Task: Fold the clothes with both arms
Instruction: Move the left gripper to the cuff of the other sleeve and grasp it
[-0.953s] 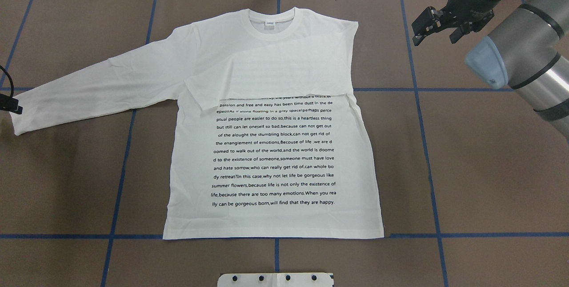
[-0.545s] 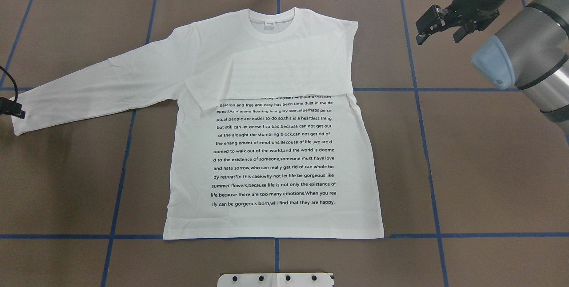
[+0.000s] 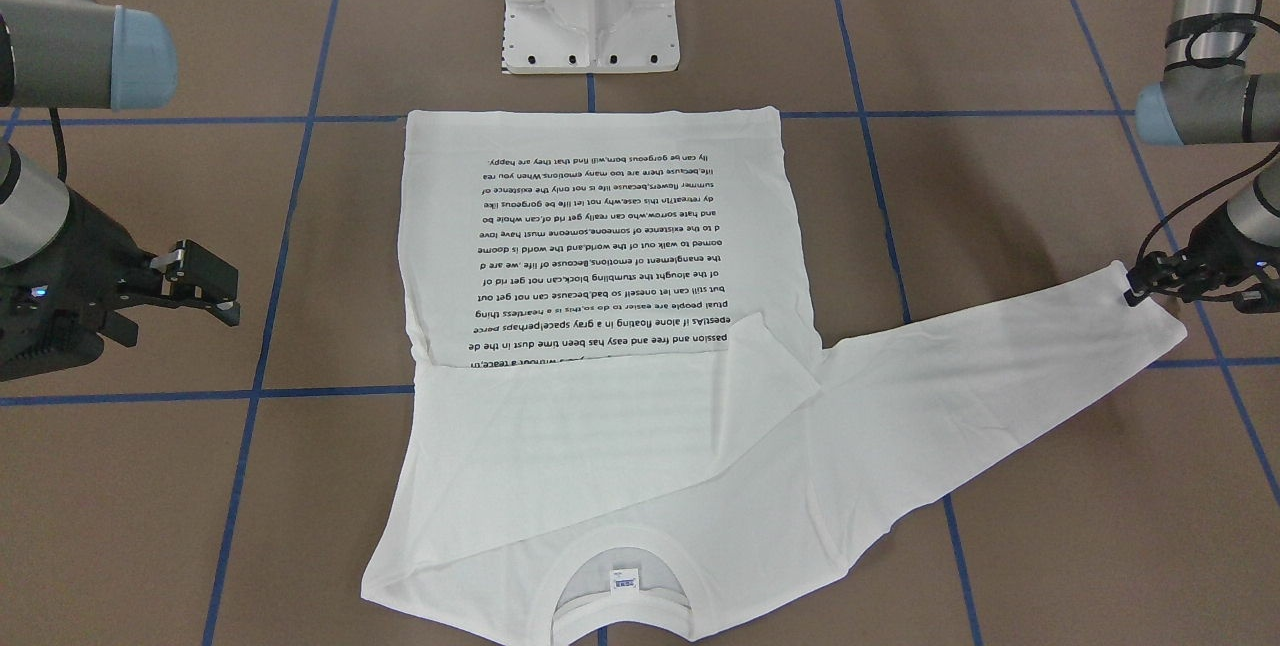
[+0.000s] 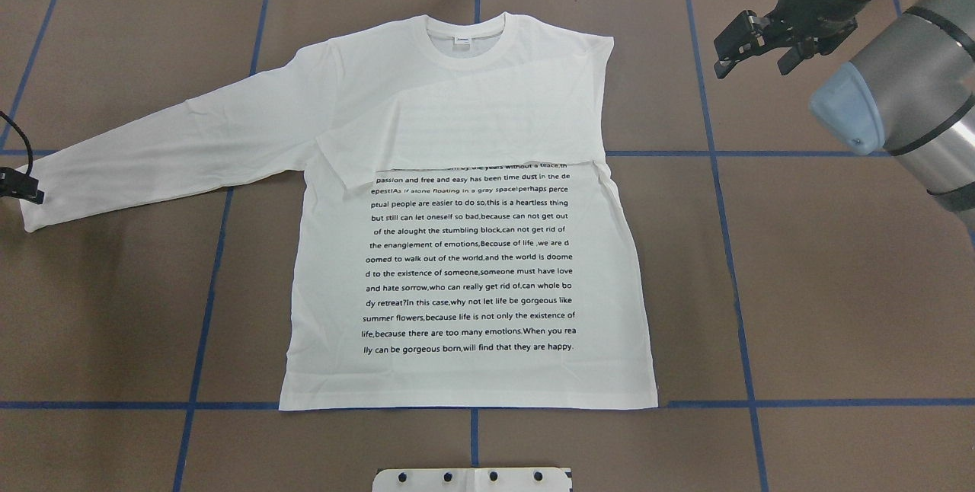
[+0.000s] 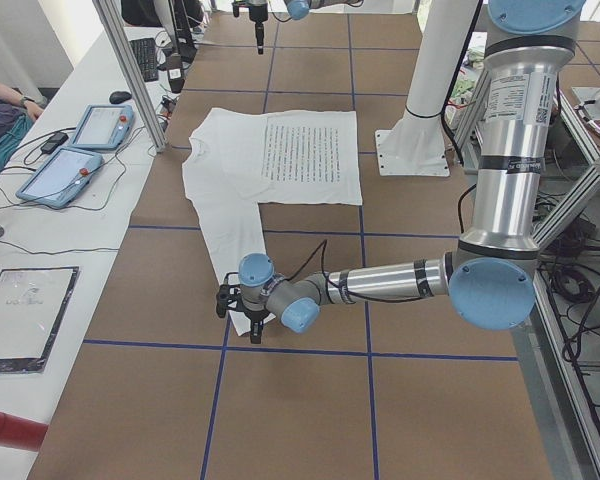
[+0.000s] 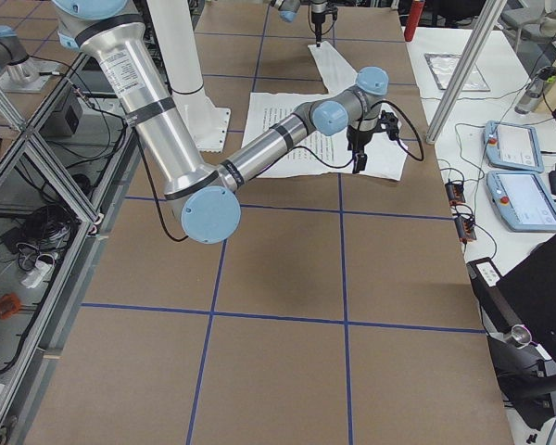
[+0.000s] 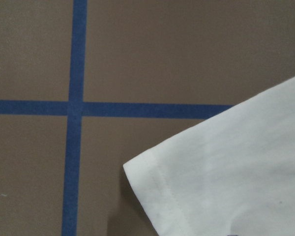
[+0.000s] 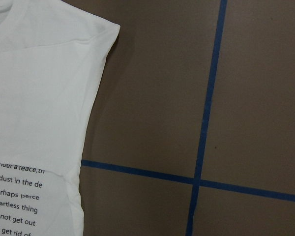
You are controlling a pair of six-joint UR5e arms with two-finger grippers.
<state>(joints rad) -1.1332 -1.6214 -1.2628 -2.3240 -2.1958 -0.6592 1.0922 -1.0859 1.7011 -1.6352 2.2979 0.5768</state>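
Since folded sleeve (image 3: 600, 406) already lies across chest, task looks early: outstretched sleeve (image 3: 980, 386) and body folds remain.
Front view: shirt (image 3: 600, 226) flat on surface (image 3: 1000, 176), soft white cotton, ribbed collar (image 3: 620, 616) at 6 o'clock; left gripper (image 3: 1140, 284) at cuff (image 3: 1160, 321), 3 o'clock, grip unclear.
Overhead: right gripper (image 4: 752, 65) at 2 o'clock, jaws apart, empty.
Left wrist: cuff stitched, matte brown surface, blue tape (image 7: 73, 108).
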